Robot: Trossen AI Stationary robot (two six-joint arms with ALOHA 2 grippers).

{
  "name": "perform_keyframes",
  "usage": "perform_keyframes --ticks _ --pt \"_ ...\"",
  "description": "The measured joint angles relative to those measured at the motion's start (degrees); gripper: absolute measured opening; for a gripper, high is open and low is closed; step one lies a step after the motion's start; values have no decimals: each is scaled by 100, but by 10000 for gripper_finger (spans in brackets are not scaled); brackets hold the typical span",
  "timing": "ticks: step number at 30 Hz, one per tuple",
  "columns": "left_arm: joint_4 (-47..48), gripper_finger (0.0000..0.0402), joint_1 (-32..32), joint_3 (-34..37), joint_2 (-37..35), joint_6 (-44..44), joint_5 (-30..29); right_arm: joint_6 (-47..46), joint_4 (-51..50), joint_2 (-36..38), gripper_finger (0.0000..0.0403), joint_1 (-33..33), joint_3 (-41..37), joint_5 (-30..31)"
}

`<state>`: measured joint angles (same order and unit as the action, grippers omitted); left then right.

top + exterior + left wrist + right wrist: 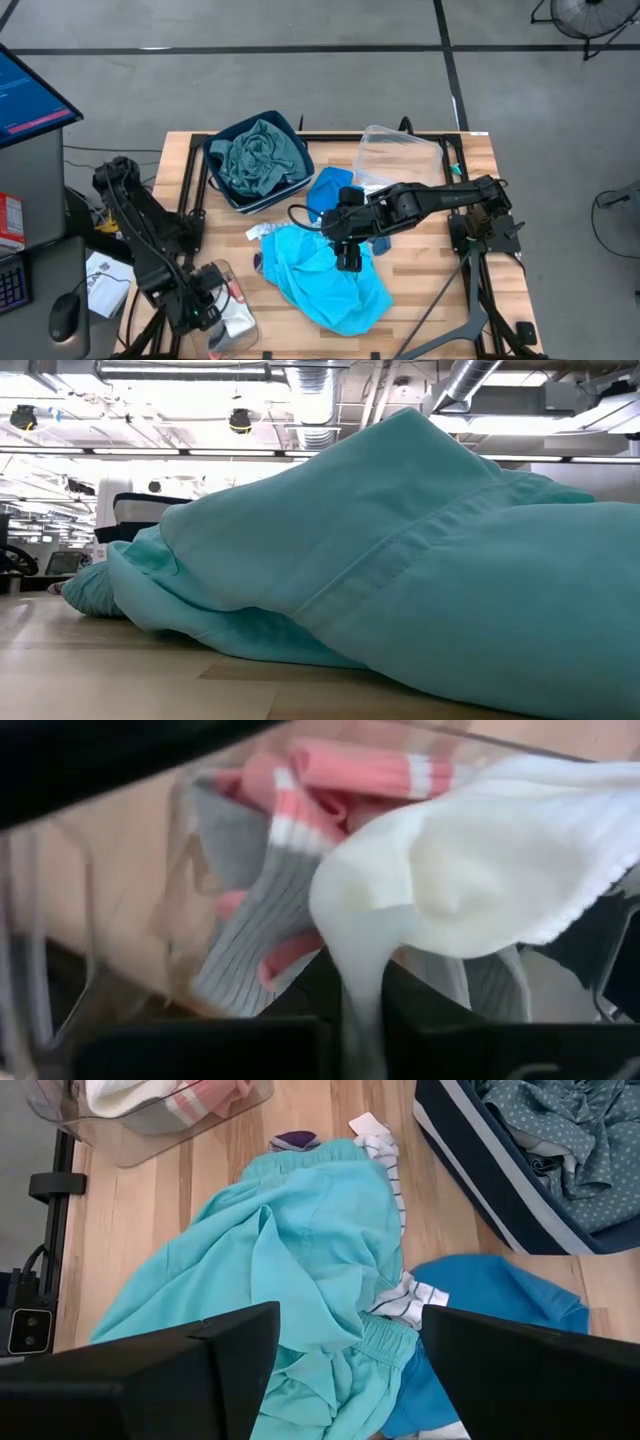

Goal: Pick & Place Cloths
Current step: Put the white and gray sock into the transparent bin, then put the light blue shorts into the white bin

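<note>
The turquoise top lies crumpled on the table's near middle and fills the low view. My right gripper is open right over its far edge, high above the bunched waistband. The bright blue top lies beside it, toward the far side. The teal-green dotted shirt lies in the dark blue bin. My left gripper is at the near left corner, shut on a white sock over a clear tub holding grey-and-coral socks. My left gripper pinches a narrow drawn-down part of the white sock between its two fingers. The rest of the sock bulges out beyond the fingers, above the grey-and-coral socks in the tub. My right gripper: its fingers do not touch the turquoise top.
A second clear tub stands at the far right of the table. A white striped cloth and a small purple piece peek from under the turquoise top. The dark blue bin's wall is near the right gripper. Bare wood shows near right.
</note>
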<state>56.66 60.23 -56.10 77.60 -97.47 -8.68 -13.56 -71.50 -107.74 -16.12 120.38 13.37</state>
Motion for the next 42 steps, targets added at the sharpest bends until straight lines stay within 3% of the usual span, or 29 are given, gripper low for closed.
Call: perform_keyframes --ticks 4,10,15,19,24,32,42 --pt "-304 56 0 0 188 483 -162 0 27 -43 239 0 2 0" --pt "-672 149 0 0 253 898 -88 21 11 -51 239 0 0 0" --pt "-703 218 -95 0 -121 629 -37 44 2 -50 239 2 0 0" --pt "-896 233 -181 2 -702 594 -492 44 -7 -50 239 2 0 -1" --pt "-1229 191 -179 0 -1177 874 -1220 20 -8 -50 239 -2 0 0" --pt "-1572 13 -181 0 -762 1739 -1385 0 -11 -50 239 -4 0 -1" --pt "-2031 1 -179 0 368 1644 -1100 0 -7 -50 239 -4 0 0"
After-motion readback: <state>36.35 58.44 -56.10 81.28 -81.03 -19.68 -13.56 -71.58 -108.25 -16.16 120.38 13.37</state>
